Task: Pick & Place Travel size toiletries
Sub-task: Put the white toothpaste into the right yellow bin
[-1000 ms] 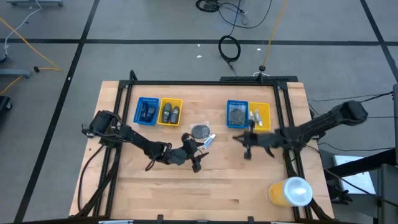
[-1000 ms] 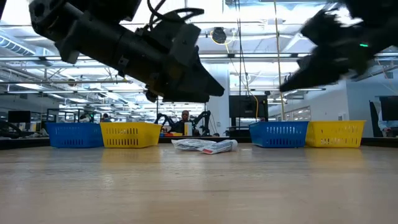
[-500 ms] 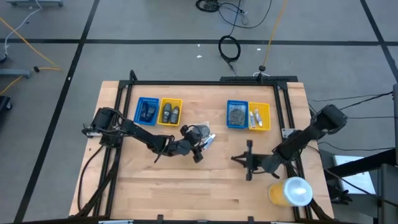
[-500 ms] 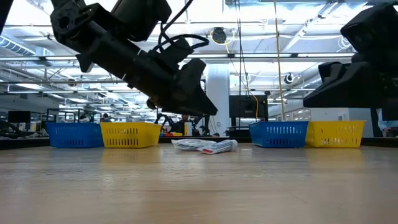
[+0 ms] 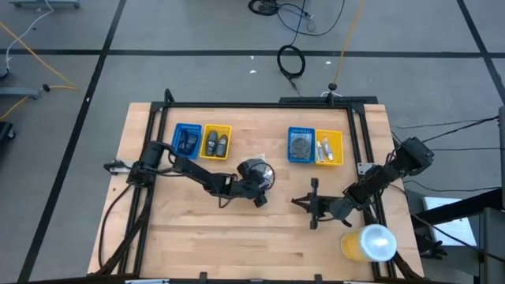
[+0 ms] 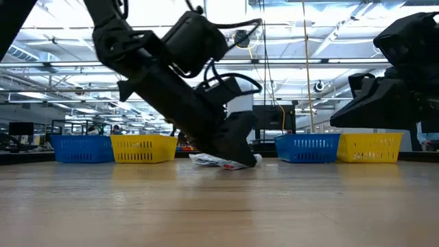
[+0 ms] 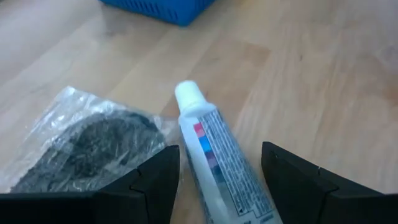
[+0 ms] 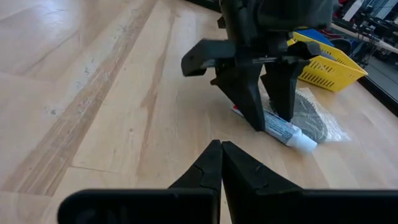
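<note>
Wooden tabletop: we see the left gripper, jaws apart, straddling the white tube just beside the wrapped disc; right gripper near the tube, jaws together. Risk, we judge: closing fingers snag the disc's wrap

Surface: light wood, smooth w/ visible grain, slight sheen. Toothpaste tube: glossy white plastic, printed label, smooth white cap. Wrapped disc: rough dark grey fibrous pad in crinkly clear plastic film, shiny. Left end effector fingers: matt black plastic. Blue tray: ribbed plastic.
</note>
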`<action>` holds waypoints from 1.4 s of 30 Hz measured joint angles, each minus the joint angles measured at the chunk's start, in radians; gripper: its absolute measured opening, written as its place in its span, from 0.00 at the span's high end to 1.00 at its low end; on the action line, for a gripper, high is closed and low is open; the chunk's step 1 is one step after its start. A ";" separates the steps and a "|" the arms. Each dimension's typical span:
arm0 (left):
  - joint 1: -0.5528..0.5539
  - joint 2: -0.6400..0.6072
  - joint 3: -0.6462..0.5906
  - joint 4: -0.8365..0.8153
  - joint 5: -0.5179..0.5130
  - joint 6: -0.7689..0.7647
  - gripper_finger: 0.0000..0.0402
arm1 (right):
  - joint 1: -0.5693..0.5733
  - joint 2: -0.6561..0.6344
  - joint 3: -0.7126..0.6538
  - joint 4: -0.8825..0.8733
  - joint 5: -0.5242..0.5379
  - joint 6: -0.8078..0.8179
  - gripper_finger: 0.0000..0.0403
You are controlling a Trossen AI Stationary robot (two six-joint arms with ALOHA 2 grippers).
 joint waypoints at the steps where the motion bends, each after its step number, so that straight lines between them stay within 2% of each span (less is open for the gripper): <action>1: 0.000 0.003 0.016 -0.034 0.000 -0.003 0.44 | 0.000 0.000 0.000 0.000 0.000 0.000 1.00; 9: -0.015 0.019 0.055 -0.085 0.034 -0.002 0.47 | 0.000 0.000 0.000 -0.002 -0.002 0.001 1.00; 14: -0.035 0.019 0.055 -0.084 0.081 0.051 0.62 | 0.000 0.000 0.000 -0.019 -0.006 0.011 1.00; 19: -0.050 0.019 0.055 -0.065 0.113 0.065 0.78 | -0.014 0.000 0.000 -0.032 -0.084 0.055 0.97; 22: -0.057 0.019 0.055 -0.018 0.171 0.097 0.85 | -0.031 0.000 0.000 -0.033 -0.112 0.085 0.88; 26: -0.076 0.021 0.054 0.063 0.243 0.148 0.90 | -0.053 0.000 0.000 -0.032 -0.134 0.119 0.70; 31: -0.103 0.021 0.054 0.135 0.250 0.193 0.91 | -0.075 0.000 0.000 -0.024 -0.145 0.170 0.46; 34: -0.109 0.021 0.054 0.187 0.243 0.189 0.89 | -0.100 0.000 0.000 0.011 -0.252 0.184 0.34; 36: -0.111 0.021 0.062 0.199 0.240 0.188 0.89 | -0.113 0.000 0.015 0.028 -0.294 0.183 0.29; 38: -0.112 0.021 0.077 0.195 0.236 0.188 0.89 | -0.122 0.000 0.037 0.031 -0.292 0.181 0.27; 42: -0.115 0.021 0.106 0.196 0.236 0.188 0.89 | -0.133 0.000 0.068 0.027 -0.291 0.178 0.30</action>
